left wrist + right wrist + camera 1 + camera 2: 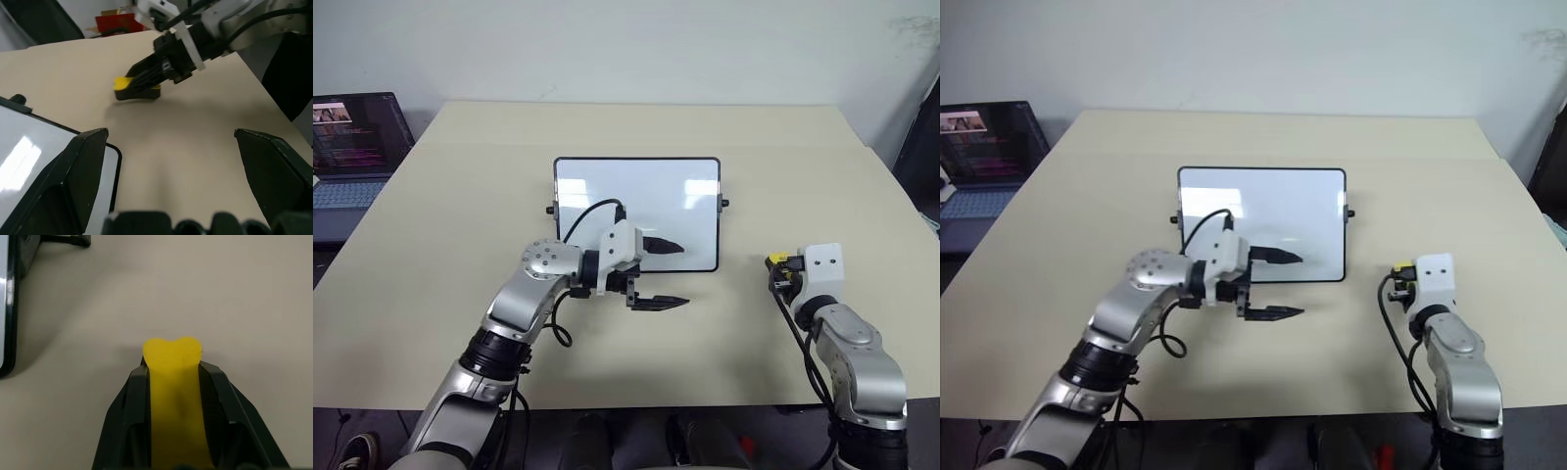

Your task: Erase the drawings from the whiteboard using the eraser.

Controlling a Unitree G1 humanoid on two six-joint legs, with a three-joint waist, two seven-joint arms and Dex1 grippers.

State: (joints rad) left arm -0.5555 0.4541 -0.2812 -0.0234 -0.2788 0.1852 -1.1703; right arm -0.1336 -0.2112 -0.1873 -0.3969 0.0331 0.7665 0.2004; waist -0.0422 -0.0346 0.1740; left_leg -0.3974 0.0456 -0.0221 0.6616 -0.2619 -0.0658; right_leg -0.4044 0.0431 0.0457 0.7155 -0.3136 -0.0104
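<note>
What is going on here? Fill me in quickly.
The right gripper is shut on the yellow eraser, holding it at the table to the right of the whiteboard. The left gripper is open over the board's near right corner. The board's visible surface looks clean, with no drawings showing. A laptop sits at far left.

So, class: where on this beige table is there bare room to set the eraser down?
Bare tabletop lies between the black-framed whiteboard and the laptop, and beyond the board. It is crowded at the board's near edge, under the open left gripper, and beside the right gripper clamping the yellow eraser.
</note>
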